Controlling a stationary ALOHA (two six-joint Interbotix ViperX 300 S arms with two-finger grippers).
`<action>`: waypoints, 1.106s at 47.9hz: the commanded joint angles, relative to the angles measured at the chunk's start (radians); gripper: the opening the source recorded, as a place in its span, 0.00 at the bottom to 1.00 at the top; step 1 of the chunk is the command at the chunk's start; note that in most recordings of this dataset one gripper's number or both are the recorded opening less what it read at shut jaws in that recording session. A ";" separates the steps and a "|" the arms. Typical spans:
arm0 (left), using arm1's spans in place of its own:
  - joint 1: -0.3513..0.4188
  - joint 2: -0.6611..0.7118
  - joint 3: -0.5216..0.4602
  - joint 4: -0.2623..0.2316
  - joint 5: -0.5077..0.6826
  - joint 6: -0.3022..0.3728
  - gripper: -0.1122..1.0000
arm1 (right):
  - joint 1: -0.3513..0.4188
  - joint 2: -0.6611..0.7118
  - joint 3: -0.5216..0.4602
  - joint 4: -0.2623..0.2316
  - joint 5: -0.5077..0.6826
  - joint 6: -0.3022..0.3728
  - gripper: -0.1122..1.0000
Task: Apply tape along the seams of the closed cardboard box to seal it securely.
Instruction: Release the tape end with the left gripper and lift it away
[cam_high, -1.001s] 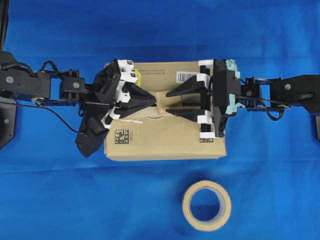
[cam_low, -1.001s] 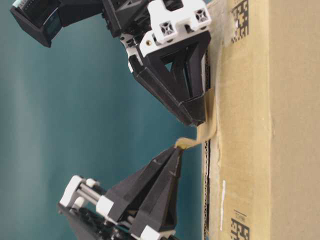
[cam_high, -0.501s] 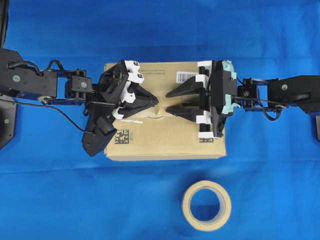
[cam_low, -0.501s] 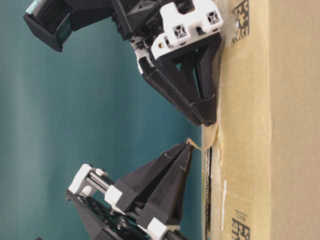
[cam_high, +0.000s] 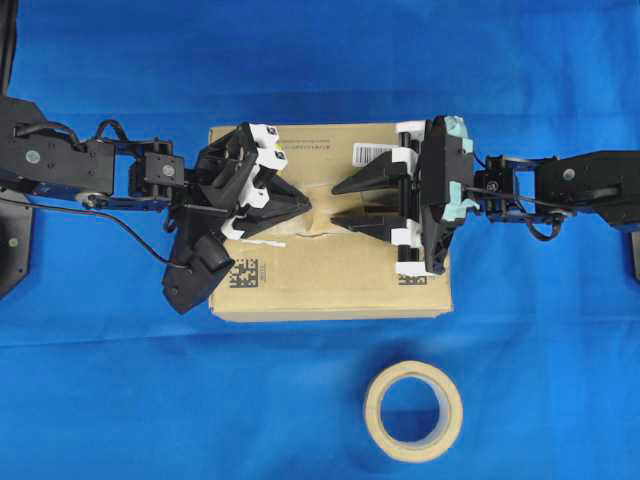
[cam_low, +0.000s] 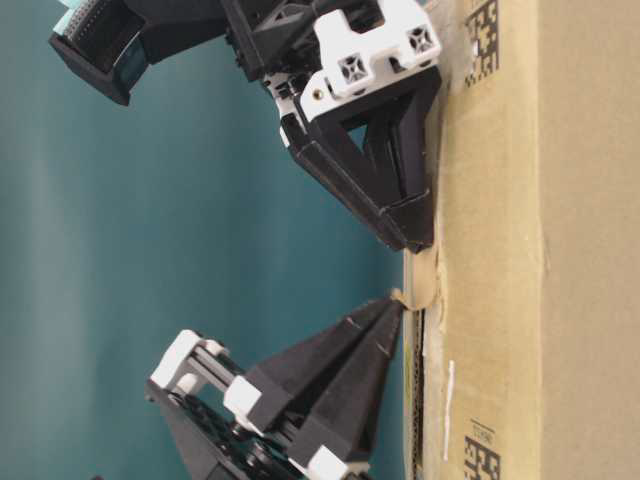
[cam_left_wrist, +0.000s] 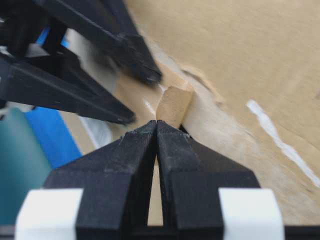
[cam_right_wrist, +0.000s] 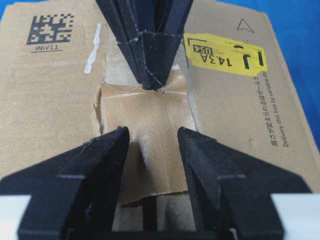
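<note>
Blue cloth (cam_high: 100, 400) covers the table under the cardboard box (cam_high: 330, 280), which is closed, contents unseen. From overhead, the left gripper (cam_high: 308, 205) and right gripper (cam_high: 334, 203) meet over the seams (cam_high: 320, 238); a tape roll (cam_high: 413, 410) lies apart in front. At table level, the tape (cam_low: 422, 285) curls off the box top between both tips. The left wrist view shows its jaws pinched together on the tape's raised end. The right wrist view shows its jaws spread, pressing on the flat tape beside the yellow sticker (cam_right_wrist: 225, 55).
</note>
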 joint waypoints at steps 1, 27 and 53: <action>0.002 -0.018 -0.026 0.000 0.026 -0.006 0.10 | -0.002 -0.011 -0.012 0.002 0.005 0.008 0.53; 0.015 -0.023 -0.091 0.002 0.249 0.038 0.16 | -0.002 -0.011 -0.011 0.002 0.009 0.025 0.53; 0.021 -0.041 -0.124 0.011 0.304 0.071 0.62 | 0.006 -0.011 -0.011 0.006 0.011 0.026 0.52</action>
